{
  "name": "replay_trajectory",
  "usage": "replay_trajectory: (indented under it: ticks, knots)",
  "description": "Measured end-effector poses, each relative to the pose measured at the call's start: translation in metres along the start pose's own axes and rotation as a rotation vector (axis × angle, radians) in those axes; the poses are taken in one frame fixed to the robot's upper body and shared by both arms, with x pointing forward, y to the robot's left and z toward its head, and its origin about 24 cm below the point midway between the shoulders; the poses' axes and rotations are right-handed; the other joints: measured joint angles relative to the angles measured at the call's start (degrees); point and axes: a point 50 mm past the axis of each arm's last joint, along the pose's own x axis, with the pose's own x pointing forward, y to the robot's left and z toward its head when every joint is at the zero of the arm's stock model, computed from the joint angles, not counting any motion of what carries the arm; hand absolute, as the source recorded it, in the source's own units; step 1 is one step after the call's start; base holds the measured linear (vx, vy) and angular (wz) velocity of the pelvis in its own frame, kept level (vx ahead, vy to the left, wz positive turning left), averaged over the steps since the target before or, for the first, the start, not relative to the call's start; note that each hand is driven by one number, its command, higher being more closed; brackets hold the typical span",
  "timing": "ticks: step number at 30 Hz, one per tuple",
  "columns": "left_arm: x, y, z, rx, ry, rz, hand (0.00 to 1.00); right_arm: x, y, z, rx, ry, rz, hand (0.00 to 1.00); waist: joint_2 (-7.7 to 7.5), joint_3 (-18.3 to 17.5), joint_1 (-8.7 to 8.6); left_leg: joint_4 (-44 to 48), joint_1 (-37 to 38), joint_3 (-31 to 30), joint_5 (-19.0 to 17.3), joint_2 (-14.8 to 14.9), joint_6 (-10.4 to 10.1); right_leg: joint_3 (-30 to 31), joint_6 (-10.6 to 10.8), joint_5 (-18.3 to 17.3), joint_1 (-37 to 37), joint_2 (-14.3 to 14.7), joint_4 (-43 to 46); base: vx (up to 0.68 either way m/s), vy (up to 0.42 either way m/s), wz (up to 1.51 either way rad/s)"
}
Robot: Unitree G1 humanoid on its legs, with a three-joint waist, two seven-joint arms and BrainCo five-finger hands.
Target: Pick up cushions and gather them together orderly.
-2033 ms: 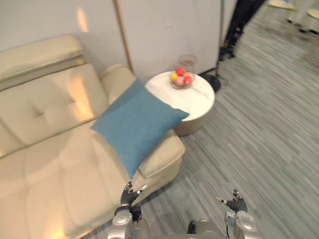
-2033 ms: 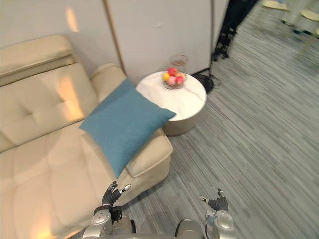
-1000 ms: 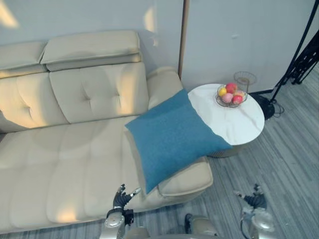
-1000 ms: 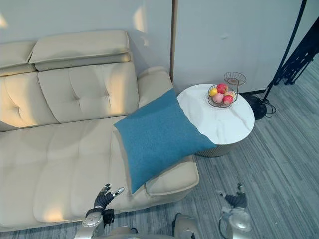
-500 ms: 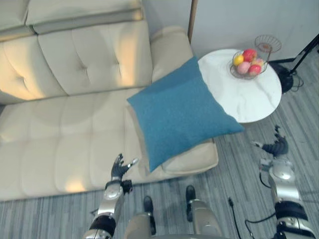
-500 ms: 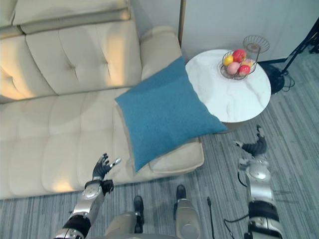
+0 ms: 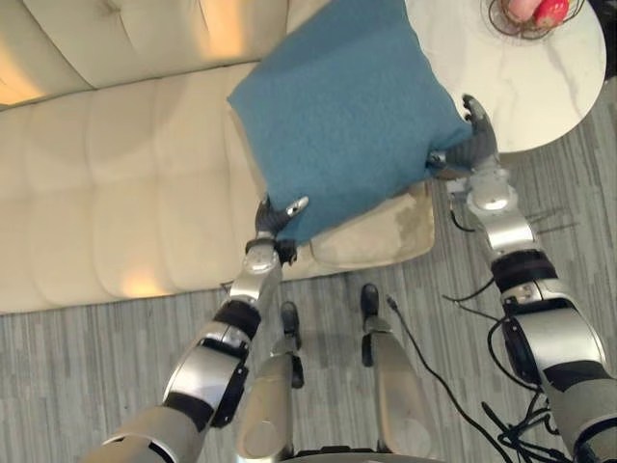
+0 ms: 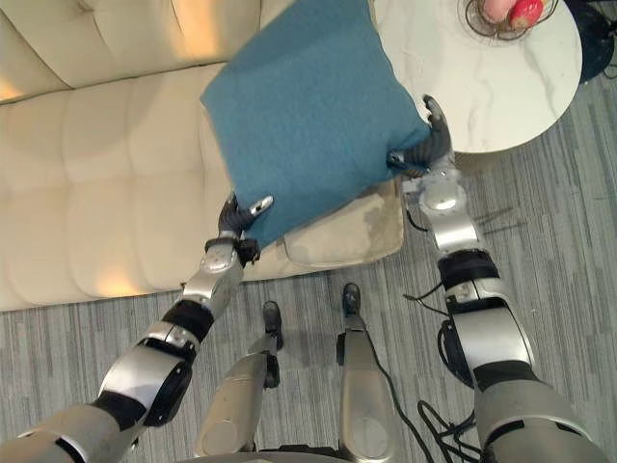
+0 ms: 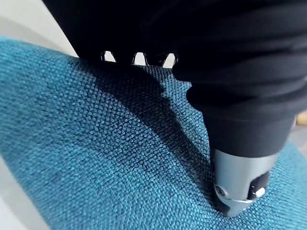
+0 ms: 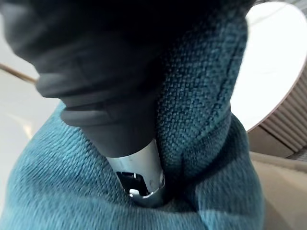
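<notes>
Left hand point(image 7: 274, 218): closing on the cushion's near corner, thumb on top.
Right hand point(image 7: 469, 145): closing on the corner by the bench, cloth bunched round its thumb.
Cushion point(image 7: 337, 101): blue, propped over the sofa point(image 7: 116, 183) arm, beside the round bench point(image 7: 521, 87).
Doing it well: I'd reckon both corners should rise together and level, or it sags toward the fruit bowl point(image 7: 528, 13).
</notes>
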Motion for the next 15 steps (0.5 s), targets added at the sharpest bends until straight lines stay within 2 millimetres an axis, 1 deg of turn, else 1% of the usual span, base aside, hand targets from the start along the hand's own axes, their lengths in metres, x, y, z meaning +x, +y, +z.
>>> replay_trajectory:
  ticks: [3, 7, 9, 10, 12, 13, 15]
  knots:
    - [0.004, 0.008, 0.009, 0.015, -0.024, 0.024, 1.00, 0.004, 0.006, 0.020, -0.019, -0.069, 0.028, 1.00, 0.03, 0.0, 0.29, -0.3, -0.9, 0.7, 0.3, 0.9, -0.5, -0.2, -0.2, 0.1, -1.0, 0.6, 0.0, 0.02, -0.069, -0.01]
    - [0.007, 0.007, 0.018, 0.010, -0.045, 0.025, 1.00, 0.003, 0.010, 0.033, -0.035, -0.140, 0.053, 1.00, 0.03, 0.0, 0.61, -1.1, -0.5, 0.8, 0.7, 1.1, -0.9, -0.2, -0.3, 0.0, -1.0, 0.7, 0.1, 0.03, -0.030, 0.01]
    - [0.008, 0.006, 0.022, 0.006, -0.059, 0.020, 1.00, 0.001, 0.011, 0.036, -0.030, -0.159, 0.057, 1.00, 0.03, 0.0, 0.76, -1.1, -0.4, 0.9, 0.7, 1.0, -1.0, -0.1, -0.4, -0.1, -1.0, 0.6, 0.2, 0.04, -0.012, 0.00]
    - [0.007, 0.002, 0.026, -0.009, -0.074, 0.008, 1.00, -0.002, 0.012, 0.036, -0.028, -0.177, 0.062, 1.00, 0.03, 0.0, 1.12, -1.1, -0.3, 1.0, 0.7, 1.0, -1.0, 0.0, -0.4, -0.1, -1.0, 0.6, 0.3, 0.04, -0.009, 0.00]
    - [0.006, -0.002, 0.028, 0.007, -0.085, 0.001, 1.00, -0.008, 0.013, 0.032, -0.027, -0.180, 0.069, 1.00, 0.03, 0.0, 1.46, -1.1, 0.2, 0.9, 0.7, 0.9, -1.0, 0.1, -0.4, -0.5, -0.8, 0.5, 1.0, 0.04, -0.014, 0.07]
    - [0.003, 0.001, 0.026, 0.001, -0.095, 0.000, 1.00, -0.020, 0.018, 0.018, -0.017, -0.166, 0.090, 1.00, 0.02, 0.0, 1.46, -1.5, 1.6, 0.3, 0.7, 0.8, -1.0, 0.0, -0.4, -1.2, 0.6, 0.4, 1.5, 0.07, -0.029, 0.14]
    - [-0.006, 0.005, 0.021, -0.006, -0.112, -0.008, 1.00, -0.039, 0.022, -0.004, -0.001, -0.130, 0.111, 1.00, 0.00, 0.0, 1.41, -2.1, 3.8, -0.3, 0.6, 0.7, -1.0, -0.3, -0.4, -2.5, 2.6, 0.4, 2.1, 0.06, -0.025, 0.15]
